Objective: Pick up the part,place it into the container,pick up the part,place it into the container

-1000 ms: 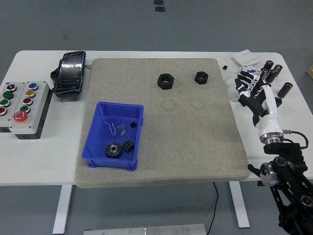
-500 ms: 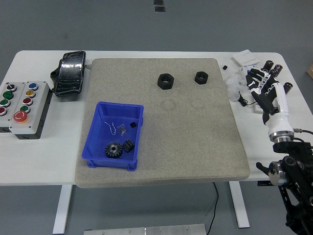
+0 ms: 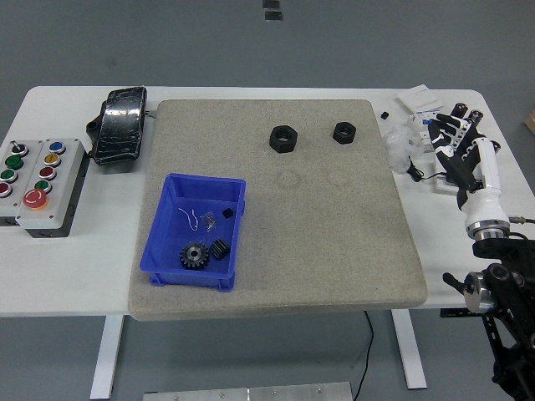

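Two black hex nuts lie on the grey mat (image 3: 334,234): a larger one (image 3: 284,139) and a smaller one (image 3: 343,132) to its right, both near the far edge. A blue bin (image 3: 161,242) stands on the mat's left side and holds a black gear (image 3: 194,255), a small black part (image 3: 219,248) and some bits. My right hand (image 3: 458,146) hovers over the table's right edge, fingers spread and empty, well to the right of the nuts. My left arm is out of view.
A button box (image 3: 40,181) sits at the left edge. A black wrapped object (image 3: 119,125) lies behind the bin. Small black cylinders (image 3: 478,117), plastic bags (image 3: 401,142) and papers (image 3: 420,102) clutter the far right corner near my hand.
My right hand has drifted right and slightly back, away from the mat, fingers still spread. Nuts and bin have not moved.
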Motion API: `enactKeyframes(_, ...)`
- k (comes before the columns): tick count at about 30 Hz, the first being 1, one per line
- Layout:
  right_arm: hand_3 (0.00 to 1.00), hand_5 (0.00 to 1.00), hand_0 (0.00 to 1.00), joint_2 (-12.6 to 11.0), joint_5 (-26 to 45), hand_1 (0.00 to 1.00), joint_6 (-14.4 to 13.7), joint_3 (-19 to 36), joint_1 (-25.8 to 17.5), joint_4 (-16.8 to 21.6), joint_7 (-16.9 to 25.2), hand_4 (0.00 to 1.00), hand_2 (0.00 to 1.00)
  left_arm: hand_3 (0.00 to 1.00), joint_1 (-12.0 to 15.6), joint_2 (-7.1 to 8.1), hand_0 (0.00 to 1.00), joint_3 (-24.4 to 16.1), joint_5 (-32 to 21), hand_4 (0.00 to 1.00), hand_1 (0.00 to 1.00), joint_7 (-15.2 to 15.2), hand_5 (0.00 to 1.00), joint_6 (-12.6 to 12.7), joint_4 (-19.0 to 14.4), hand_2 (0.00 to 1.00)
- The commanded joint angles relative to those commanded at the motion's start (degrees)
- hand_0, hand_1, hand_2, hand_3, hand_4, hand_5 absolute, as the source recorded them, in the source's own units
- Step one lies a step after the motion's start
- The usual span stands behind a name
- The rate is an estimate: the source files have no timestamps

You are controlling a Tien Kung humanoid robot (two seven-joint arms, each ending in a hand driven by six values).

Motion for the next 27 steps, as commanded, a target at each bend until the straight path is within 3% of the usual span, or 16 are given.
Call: enactKeyframes(27, 0.664, 0.426, 0.734, -0.48, -2.89, 0.702, 0.95, -0.72, -0.35, -0.67, -1.65, 0.805, 0.709, 0.616, -0.02, 0.35, 0.669, 0.63, -0.49, 0.71, 0.682, 0.29, 0.383, -0.11, 0.0, 0.66)
